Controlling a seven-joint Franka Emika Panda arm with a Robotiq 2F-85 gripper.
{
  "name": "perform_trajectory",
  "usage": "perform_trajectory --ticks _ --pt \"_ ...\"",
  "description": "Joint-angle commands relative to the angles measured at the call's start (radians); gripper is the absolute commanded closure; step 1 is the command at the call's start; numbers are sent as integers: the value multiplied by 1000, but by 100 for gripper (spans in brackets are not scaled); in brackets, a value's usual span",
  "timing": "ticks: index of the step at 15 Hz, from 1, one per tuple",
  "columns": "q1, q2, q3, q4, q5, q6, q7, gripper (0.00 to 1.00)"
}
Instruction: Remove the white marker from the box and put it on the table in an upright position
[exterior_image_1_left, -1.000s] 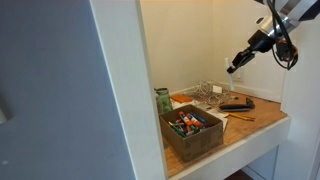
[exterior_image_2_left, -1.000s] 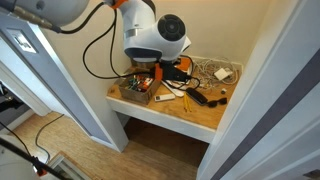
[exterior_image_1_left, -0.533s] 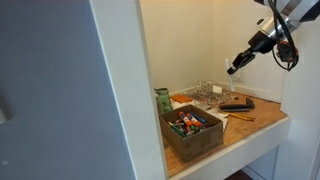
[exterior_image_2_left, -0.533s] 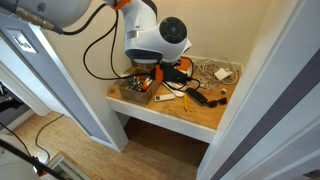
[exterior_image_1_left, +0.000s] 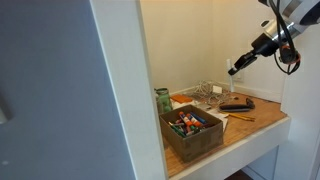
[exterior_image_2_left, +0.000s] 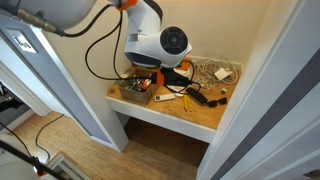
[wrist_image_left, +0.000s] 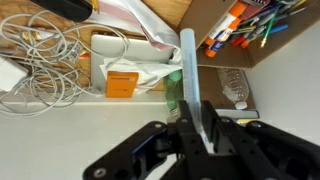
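Observation:
My gripper (wrist_image_left: 195, 104) is shut on the white marker (wrist_image_left: 188, 60), a thin pale stick that pokes out past the fingertips. In an exterior view the gripper (exterior_image_1_left: 233, 68) hangs high above the table (exterior_image_1_left: 257, 118), to the right of and well above the brown box (exterior_image_1_left: 196, 137). The box holds several coloured markers and also shows in the wrist view (wrist_image_left: 215, 22) at the top right. In an exterior view the box (exterior_image_2_left: 133, 92) sits at the left of the table (exterior_image_2_left: 190, 114); the arm body hides the gripper there.
A tangle of white cables (wrist_image_left: 40, 50), an orange packet (wrist_image_left: 125, 80) and a clear plastic bottle (wrist_image_left: 233, 88) lie on the table. A black object (exterior_image_1_left: 237, 103) and a green item (exterior_image_1_left: 162, 100) stand behind the box. Walls close in the alcove.
The arm has barely moved, still holding the marker high above the table. Nothing on the table has moved.

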Motion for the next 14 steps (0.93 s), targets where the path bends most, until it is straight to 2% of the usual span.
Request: perform_trajectory --ticks 1,7,10,11,14 --pt "-17 -9 -20 -28 186 -23 -201 96" --pt "-45 44 -68 -45 401 -42 -467 96" --pt "-55 87 -83 -44 455 -70 -553 96" --pt "-16 102 -129 -41 468 -84 -575 96" --pt "-12 151 -158 -33 496 -125 -632 96"
